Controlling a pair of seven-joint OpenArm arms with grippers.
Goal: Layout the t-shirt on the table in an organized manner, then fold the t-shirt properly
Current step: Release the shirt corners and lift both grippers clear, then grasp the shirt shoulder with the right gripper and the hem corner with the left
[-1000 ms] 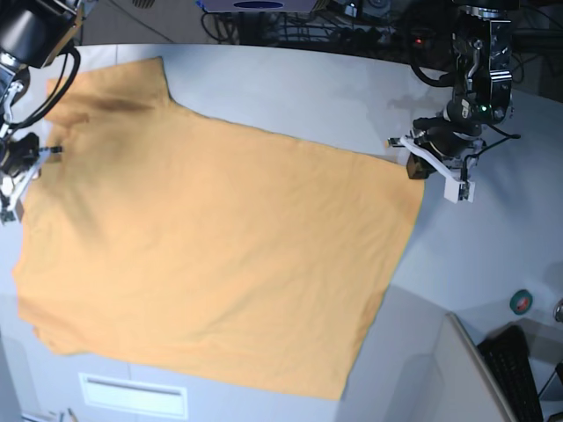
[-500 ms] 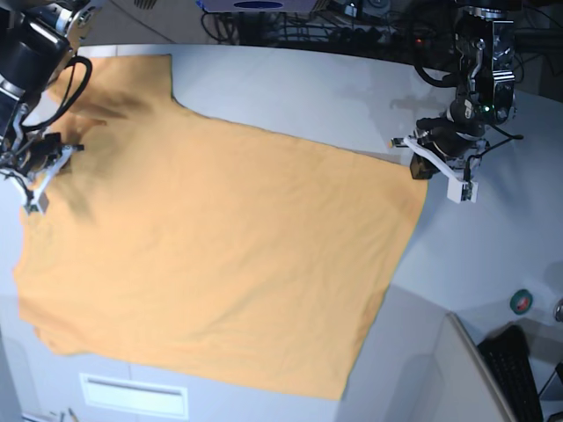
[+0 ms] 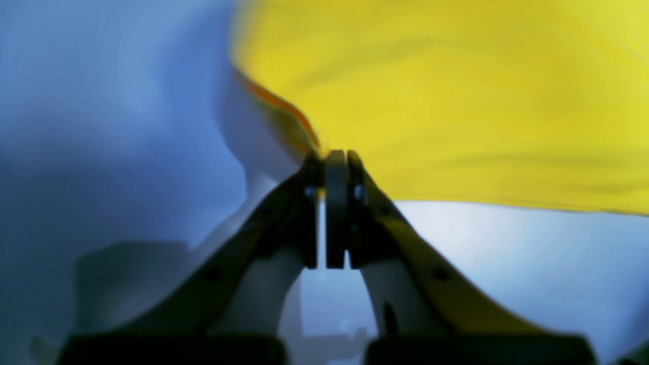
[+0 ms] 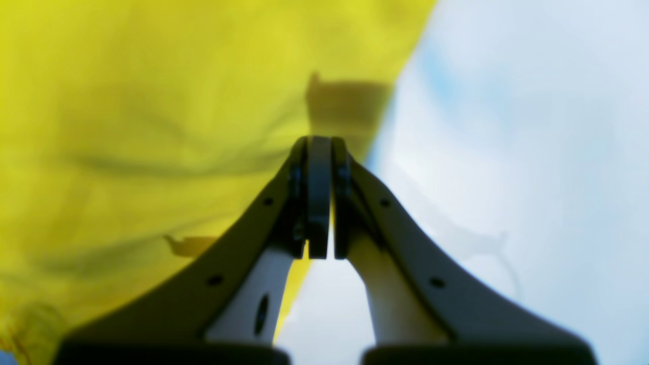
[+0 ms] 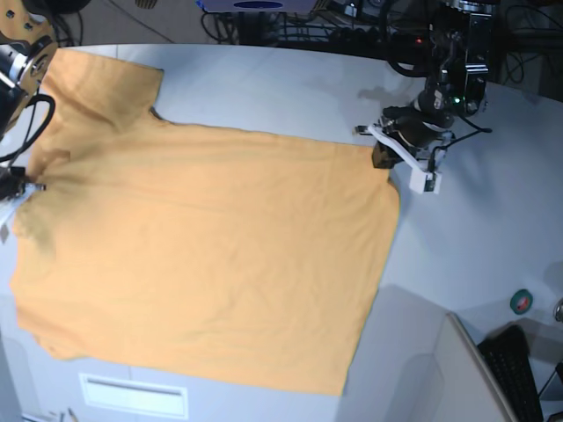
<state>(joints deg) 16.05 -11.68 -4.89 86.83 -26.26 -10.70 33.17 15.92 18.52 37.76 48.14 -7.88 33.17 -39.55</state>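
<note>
Fabric of the t-shirt (image 5: 211,255) lies spread flat over the left and middle of the table (image 5: 290,88), plain orange side up, one sleeve reaching toward the far left corner and the hem running down toward the near edge. The right-hand stretch of the surface, past the hem, holds a small green-and-red roll, with a white box and a black object at the near right.

The left gripper (image 5: 380,155) sits at the shirt's far hem corner, toward the far right part of the table. In its wrist view the left gripper (image 3: 329,157) has its jaws pressed together, and the cloth (image 3: 456,101) bunches right at the tips, its corner pinched between them; the fabric fans away beyond the tips and to one side, with bare table under the fingers.

The right gripper (image 5: 19,186) is at the left edge of the surface, at the shirt's shoulder area just below the sleeve, and is mostly cut off there. Its wrist view shows the right gripper (image 4: 318,144) with jaws closed tight together, low over the cloth (image 4: 152,126) near the shirt's edge; whether any fabric is caught between the tips I cannot tell.
</note>
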